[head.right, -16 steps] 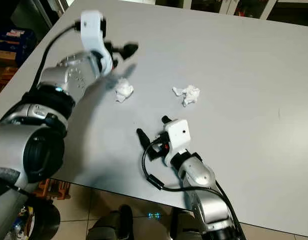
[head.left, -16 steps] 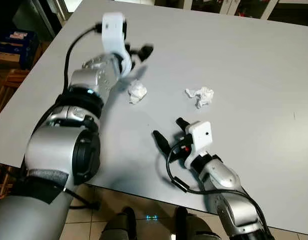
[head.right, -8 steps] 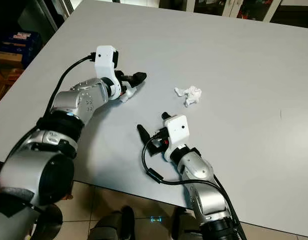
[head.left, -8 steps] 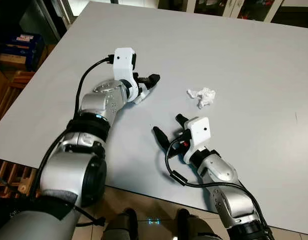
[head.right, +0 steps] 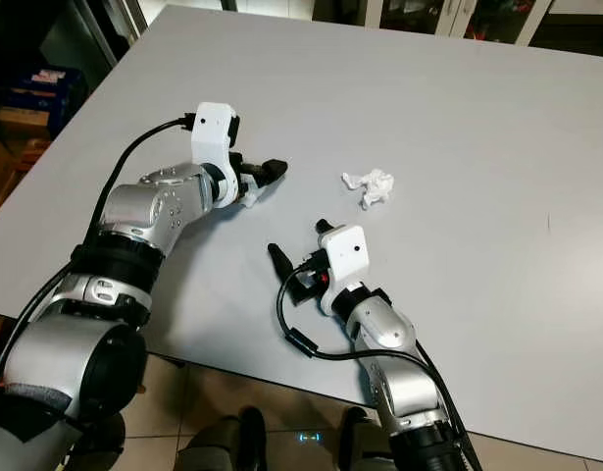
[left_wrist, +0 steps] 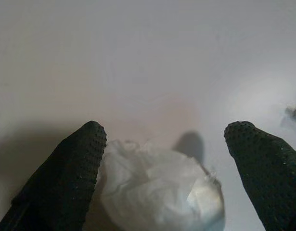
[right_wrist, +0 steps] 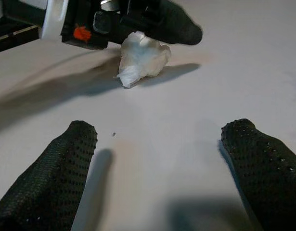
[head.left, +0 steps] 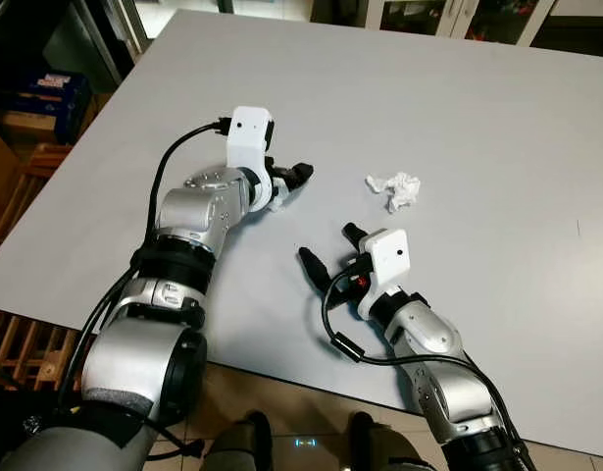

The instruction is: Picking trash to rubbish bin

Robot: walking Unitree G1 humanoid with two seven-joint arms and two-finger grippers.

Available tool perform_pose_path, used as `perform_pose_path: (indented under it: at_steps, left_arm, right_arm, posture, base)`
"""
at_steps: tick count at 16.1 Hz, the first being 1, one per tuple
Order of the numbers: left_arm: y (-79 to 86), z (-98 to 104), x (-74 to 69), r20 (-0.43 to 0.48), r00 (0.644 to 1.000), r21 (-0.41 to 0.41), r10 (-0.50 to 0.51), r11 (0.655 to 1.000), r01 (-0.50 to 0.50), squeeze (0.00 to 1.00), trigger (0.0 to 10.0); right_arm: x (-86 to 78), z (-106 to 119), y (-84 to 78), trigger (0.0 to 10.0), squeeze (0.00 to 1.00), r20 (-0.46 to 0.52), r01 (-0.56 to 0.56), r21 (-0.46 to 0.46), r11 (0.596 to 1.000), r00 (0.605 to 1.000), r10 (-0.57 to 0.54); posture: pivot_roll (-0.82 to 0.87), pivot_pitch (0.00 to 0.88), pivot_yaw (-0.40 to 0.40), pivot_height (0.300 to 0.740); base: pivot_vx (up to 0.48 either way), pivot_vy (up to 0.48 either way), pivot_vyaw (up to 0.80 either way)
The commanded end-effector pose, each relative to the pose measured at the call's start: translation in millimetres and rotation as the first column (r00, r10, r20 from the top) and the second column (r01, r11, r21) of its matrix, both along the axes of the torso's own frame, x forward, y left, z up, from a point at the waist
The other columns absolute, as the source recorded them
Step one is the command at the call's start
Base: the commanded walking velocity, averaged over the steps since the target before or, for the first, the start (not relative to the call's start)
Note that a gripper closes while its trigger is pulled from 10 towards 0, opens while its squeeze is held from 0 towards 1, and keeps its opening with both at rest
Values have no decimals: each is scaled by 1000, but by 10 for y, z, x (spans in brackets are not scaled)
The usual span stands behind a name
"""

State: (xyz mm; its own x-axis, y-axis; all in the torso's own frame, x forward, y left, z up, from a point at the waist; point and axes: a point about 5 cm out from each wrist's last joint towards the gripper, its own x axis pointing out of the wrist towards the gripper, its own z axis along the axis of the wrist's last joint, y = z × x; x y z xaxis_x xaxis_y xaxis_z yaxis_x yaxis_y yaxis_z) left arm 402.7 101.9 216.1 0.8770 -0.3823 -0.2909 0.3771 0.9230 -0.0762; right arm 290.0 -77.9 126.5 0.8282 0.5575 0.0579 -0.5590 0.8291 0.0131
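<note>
A crumpled white tissue (left_wrist: 160,192) lies on the grey table (head.left: 458,98). My left gripper (head.left: 286,186) rests low over it, open, its two black fingers (left_wrist: 75,168) straddling the wad; one finger touches its side. The right wrist view looks toward that tissue (right_wrist: 143,57) with the left gripper above it. A second crumpled tissue (head.left: 395,187) lies further right on the table, apart from both grippers. My right gripper (head.left: 328,245) hovers just above the table near the front edge, open, with nothing between its fingers (right_wrist: 66,163).
The table's left edge (head.left: 75,157) drops to dark shelving and blue boxes (head.left: 46,93), with wooden slats (head.left: 12,334) below. The near edge (head.left: 281,378) runs over tiled floor. Bare table surface stretches to the right and far side.
My left gripper came down from above the first tissue onto the table and now straddles it. The right gripper has barely moved. The camera shifted slightly.
</note>
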Motion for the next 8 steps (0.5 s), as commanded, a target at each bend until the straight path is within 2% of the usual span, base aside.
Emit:
perform_pose_path:
  at_steps: [1, 4, 8]
  left_arm:
    - [26, -18, -17, 3, 1000, 49, 11, 999, -11, 0, 10000]
    - [20, -53, -52, 14, 1000, 118, 13, 993, -14, 0, 10000]
    - [-2, -149, -86, -9, 1000, 137, 20, 990, -18, 0, 10000]
  right_arm:
    - [-26, -160, -4, 10000, 0, -74, 0, -17, 1000, 997, -1]
    - [-23, -161, -12, 10000, 0, -71, 3, -15, 1000, 997, -4]
    - [-28, -167, -14, 10000, 0, -72, 5, -13, 1000, 997, -6]
  posture:
    - [-64, 191, 76, 740]
    - [-64, 191, 76, 740]
    - [-65, 197, 76, 740]
  base:
    - [0, 0, 0]
    - [0, 0, 0]
    - [0, 0, 0]
